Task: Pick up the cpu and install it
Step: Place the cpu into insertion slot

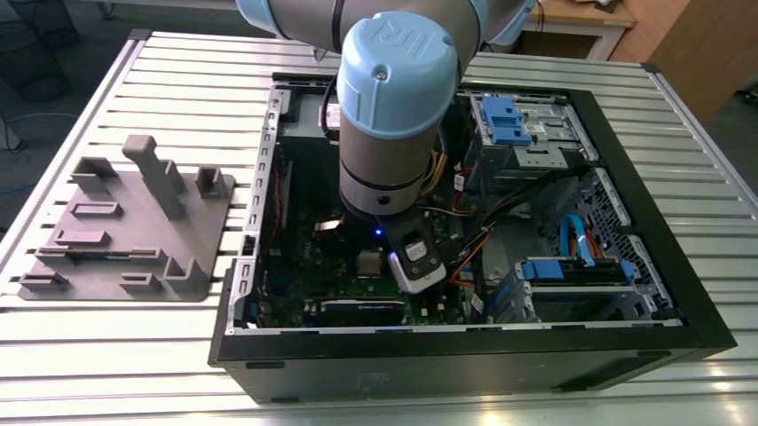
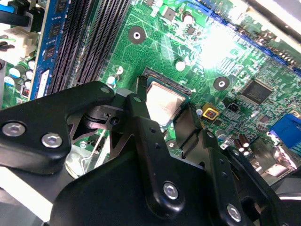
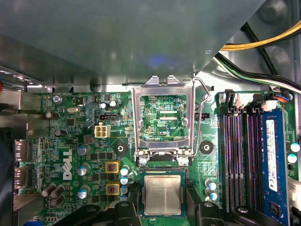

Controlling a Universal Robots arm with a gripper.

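The cpu [image 3: 162, 194], a small square chip with a silvery metal top, lies level in the motherboard socket [image 3: 162, 168]; it is also seen in the second wrist view [image 2: 163, 100]. My gripper [image 3: 162, 209] [image 2: 162, 112] is straight over it, with a black finger [image 2: 137, 113] against each of two opposite edges, shut on the chip. The socket's metal load plate [image 3: 162, 89] stands swung open beyond the cpu, its wire lever [image 3: 203, 92] raised beside it. In the exterior view my arm [image 1: 385, 133] reaches down into the open computer case [image 1: 474, 351].
Memory slots [image 3: 237, 155] and a blue memory stick [image 3: 273, 155] run beside the socket. Yellow and black cables [image 3: 263, 42] hang near the case wall. Blue drive bays [image 1: 503, 120] line the case at the exterior view's right. A grey fixture plate [image 1: 130, 222] lies on the slatted table at the exterior view's left.
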